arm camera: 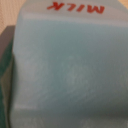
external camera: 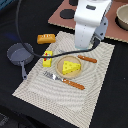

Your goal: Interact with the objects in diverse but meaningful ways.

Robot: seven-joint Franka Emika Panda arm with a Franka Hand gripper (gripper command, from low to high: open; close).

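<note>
Pale blue fills the wrist view almost entirely: the milk carton [arm camera: 70, 70], red "MILK" lettering along one edge, sits right up against the camera, so it must be directly under the tool. From across the room the arm's white body hides both carton and gripper, and I cannot tell whether the fingers are spread or closed on it. Nearer me than the arm, the cheese wedge [external camera: 71, 66] lies on a tan plate [external camera: 61, 71] on the striped placemat [external camera: 35, 85], laid out like a meal. Off toward the exterior view's left of the arm are the yellow box [external camera: 47, 59] and bread loaf [external camera: 46, 38].
</note>
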